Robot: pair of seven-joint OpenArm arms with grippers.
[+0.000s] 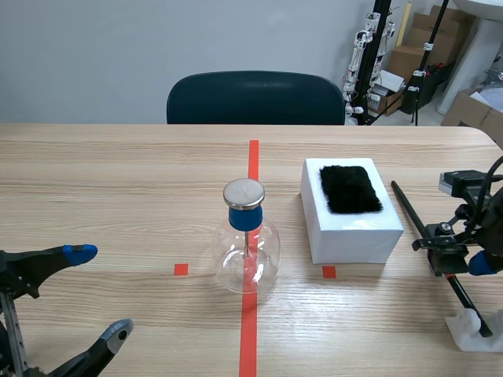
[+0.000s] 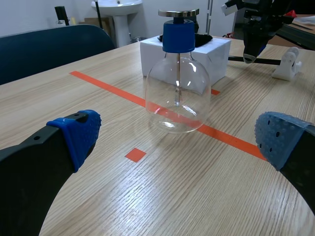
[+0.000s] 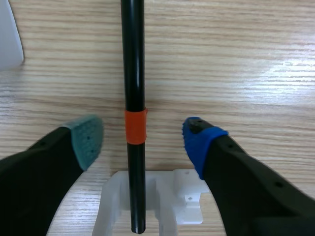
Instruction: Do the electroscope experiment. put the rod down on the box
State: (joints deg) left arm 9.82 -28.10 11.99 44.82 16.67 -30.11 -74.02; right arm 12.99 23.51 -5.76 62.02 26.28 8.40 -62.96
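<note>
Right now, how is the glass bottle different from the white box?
The glass bottle is round and see-through; the white box is flat-sided and solid white. The bottle wears a blue stopper and a metal disc on top; the box carries a black furry pad. The bottle stands on the red tape line; the box sits off it, to one side. Both rest upright on the wooden table.
</note>
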